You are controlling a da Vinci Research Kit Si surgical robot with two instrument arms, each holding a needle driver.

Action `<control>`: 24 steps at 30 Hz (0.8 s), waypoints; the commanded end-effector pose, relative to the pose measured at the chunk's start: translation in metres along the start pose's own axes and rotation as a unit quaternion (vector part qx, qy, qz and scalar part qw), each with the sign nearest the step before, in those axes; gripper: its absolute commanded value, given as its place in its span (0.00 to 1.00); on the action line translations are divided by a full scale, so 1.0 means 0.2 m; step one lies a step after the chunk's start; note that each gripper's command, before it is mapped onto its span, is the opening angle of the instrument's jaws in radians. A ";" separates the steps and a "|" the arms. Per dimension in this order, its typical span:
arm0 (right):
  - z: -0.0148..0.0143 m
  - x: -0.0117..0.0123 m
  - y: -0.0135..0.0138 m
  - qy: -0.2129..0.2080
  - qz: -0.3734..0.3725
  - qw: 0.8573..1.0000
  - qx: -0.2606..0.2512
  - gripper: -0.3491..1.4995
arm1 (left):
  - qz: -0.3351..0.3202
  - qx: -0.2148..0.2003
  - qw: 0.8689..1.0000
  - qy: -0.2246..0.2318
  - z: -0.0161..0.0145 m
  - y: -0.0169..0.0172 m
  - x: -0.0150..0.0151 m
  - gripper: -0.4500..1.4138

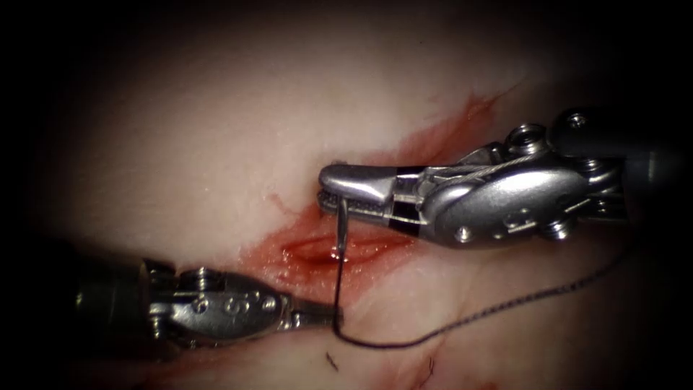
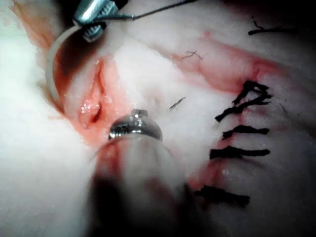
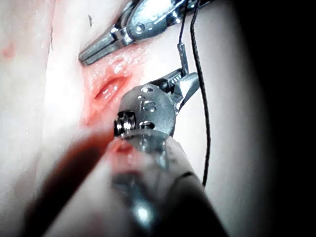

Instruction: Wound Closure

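The right tool [image 1: 333,196] had its jaws clamped on the needle [image 1: 340,238] near its swaged end, the tail hanging toward 6 o'clock across the cut [image 1: 325,249] and the point at the tissue [image 1: 180,144]. The left tool [image 1: 332,315] had its jaws together beside the thread [image 1: 462,326], at 6 o'clock from the cut; whether it gripped anything could not be told. So far back a grip might let the needle swivel.

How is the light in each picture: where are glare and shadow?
Endoscope view: light pools on the tissue, edges dark; glare on the right hand, shut on the needle near its tail, point at the cut, entry unclear; left hand shut beside the thread, grip unclear. Left wrist view: tissue strongly lit. Right wrist view: broad shadow beside the tissue.
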 end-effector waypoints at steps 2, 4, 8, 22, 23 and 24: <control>0.005 -0.002 0.000 0.000 0.001 1.000 -0.001 0.00 | 0.000 0.000 1.000 0.000 0.003 0.000 -0.001 0.12; 0.005 -0.003 -0.002 0.000 0.005 1.000 0.000 0.00 | 0.000 0.000 1.000 0.000 0.003 0.000 0.000 0.12; 0.006 -0.005 -0.006 0.000 0.013 1.000 0.001 0.00 | 0.000 0.000 1.000 0.000 0.003 0.000 0.000 0.12; 0.005 -0.010 -0.010 0.000 0.082 0.997 0.000 0.00 | 0.000 0.000 1.000 0.000 0.003 0.000 0.000 0.12; 0.005 -0.010 -0.010 0.000 0.085 0.996 0.000 0.00 | 0.000 0.000 1.000 0.000 0.003 0.000 0.000 0.13; 0.005 -0.010 -0.010 0.000 0.091 0.996 0.000 0.00 | 0.000 0.000 1.000 0.000 0.003 0.000 0.000 0.13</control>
